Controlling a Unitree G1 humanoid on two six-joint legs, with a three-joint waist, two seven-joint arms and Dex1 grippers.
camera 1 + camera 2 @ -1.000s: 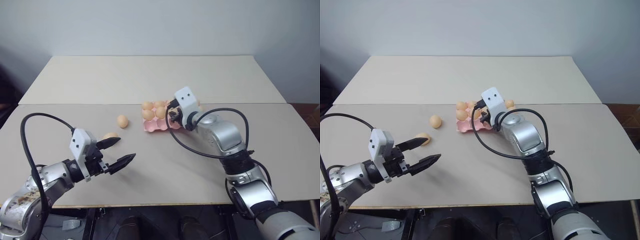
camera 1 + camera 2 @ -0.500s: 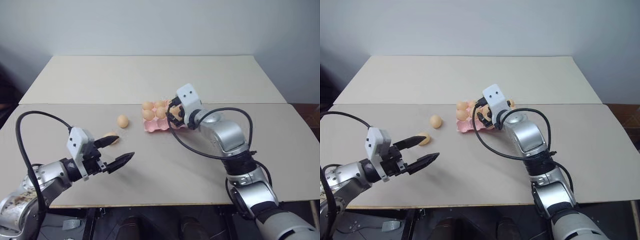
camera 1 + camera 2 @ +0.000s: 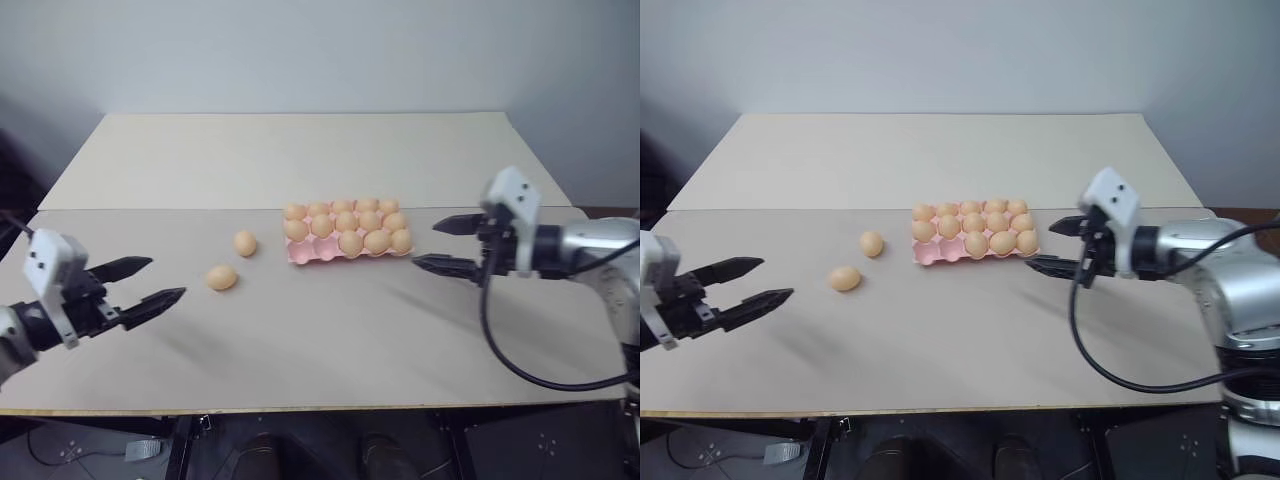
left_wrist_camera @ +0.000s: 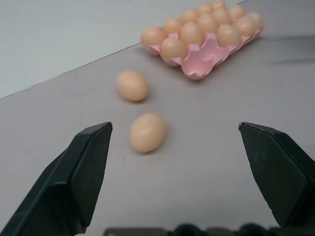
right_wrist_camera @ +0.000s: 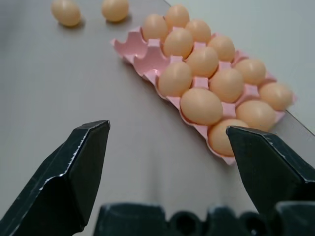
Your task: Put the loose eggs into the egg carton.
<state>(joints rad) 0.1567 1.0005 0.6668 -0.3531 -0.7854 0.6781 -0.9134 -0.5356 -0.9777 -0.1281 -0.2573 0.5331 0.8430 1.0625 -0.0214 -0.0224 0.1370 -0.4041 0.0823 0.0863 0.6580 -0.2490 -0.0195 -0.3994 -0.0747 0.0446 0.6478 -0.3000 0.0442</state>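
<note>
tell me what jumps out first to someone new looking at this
The pink egg carton near the table's middle, nearly full of tan eggs, with two cups empty at its left end. Two loose eggs lie on the table to its left. An open black hand waits on each side: left hand, right hand.

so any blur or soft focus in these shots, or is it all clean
Left wrist view: the egg carton at the back goes soft, while the two loose eggs are only slightly soft. Right wrist view: the carton is a little soft and the black fingers in front are sharper. Head views: even lighting, faint shadow smears on the table.
</note>
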